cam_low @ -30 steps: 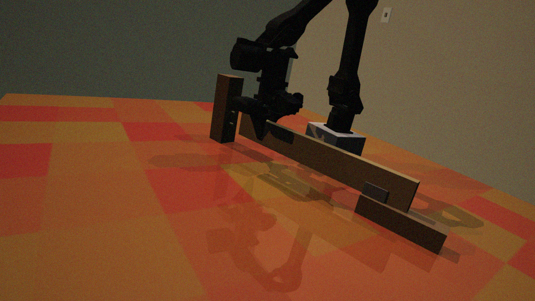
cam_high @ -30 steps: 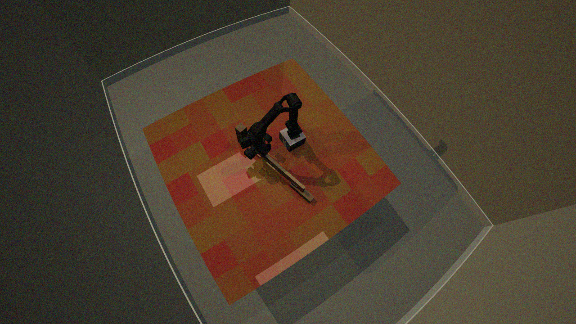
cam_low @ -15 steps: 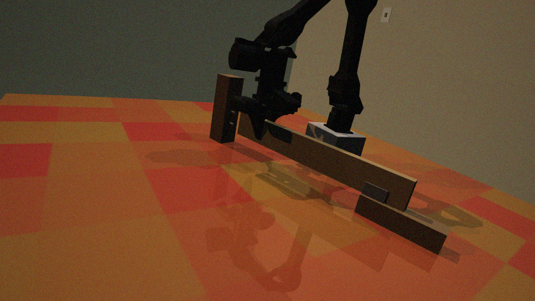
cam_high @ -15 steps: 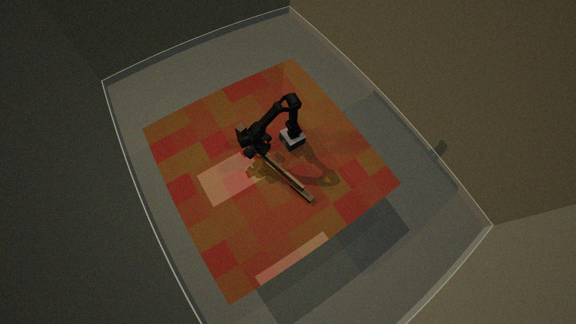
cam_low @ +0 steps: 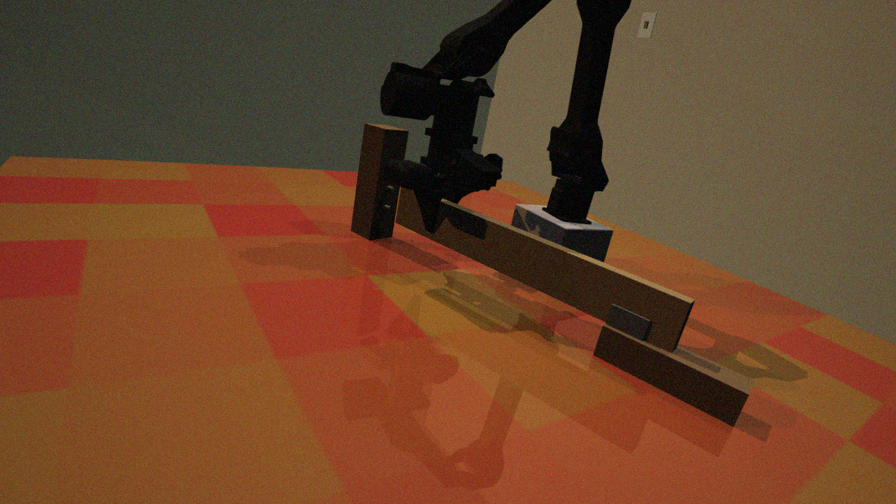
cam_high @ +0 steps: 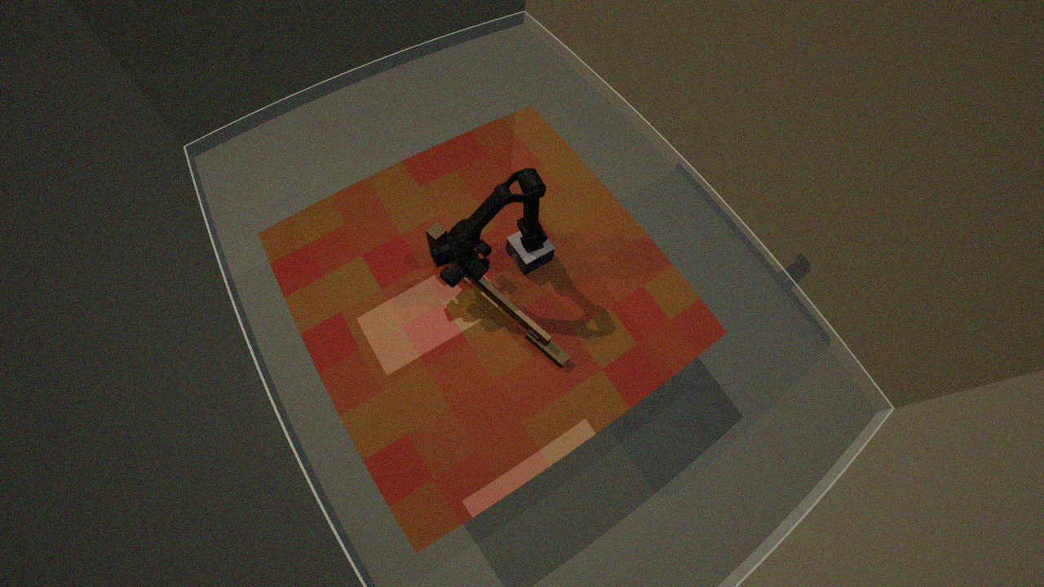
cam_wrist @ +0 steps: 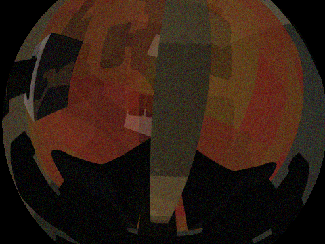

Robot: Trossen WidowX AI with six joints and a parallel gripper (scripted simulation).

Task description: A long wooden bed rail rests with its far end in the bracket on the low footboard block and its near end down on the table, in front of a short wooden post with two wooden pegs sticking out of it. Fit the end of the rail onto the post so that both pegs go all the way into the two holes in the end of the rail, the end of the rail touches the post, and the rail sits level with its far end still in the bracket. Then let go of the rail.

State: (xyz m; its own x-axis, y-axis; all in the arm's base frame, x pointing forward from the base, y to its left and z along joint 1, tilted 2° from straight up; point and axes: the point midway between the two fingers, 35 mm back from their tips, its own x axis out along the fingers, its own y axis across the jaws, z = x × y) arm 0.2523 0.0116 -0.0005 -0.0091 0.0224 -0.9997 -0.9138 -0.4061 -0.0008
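Observation:
The wooden rail (cam_high: 509,306) (cam_low: 551,266) (cam_wrist: 183,102) is off the table at its post end and looks about level. Its far end stands in the dark bracket (cam_low: 628,322) on the low footboard block (cam_high: 560,357) (cam_low: 670,379). My gripper (cam_high: 466,272) (cam_low: 441,220) is shut on the rail close to its post end. The upright post (cam_high: 436,235) (cam_low: 376,181) stands just beyond that end. The upper peg (cam_low: 388,191) and the lower peg (cam_low: 386,207) show outside the rail, with a small gap between post and rail. The holes are hidden.
The arm's pale base block (cam_high: 530,251) (cam_low: 561,230) (cam_wrist: 55,74) stands beside the rail, on the side away from the exterior camera. The patchwork table top (cam_high: 409,438) (cam_low: 156,376) carries shadows of the arm and rail.

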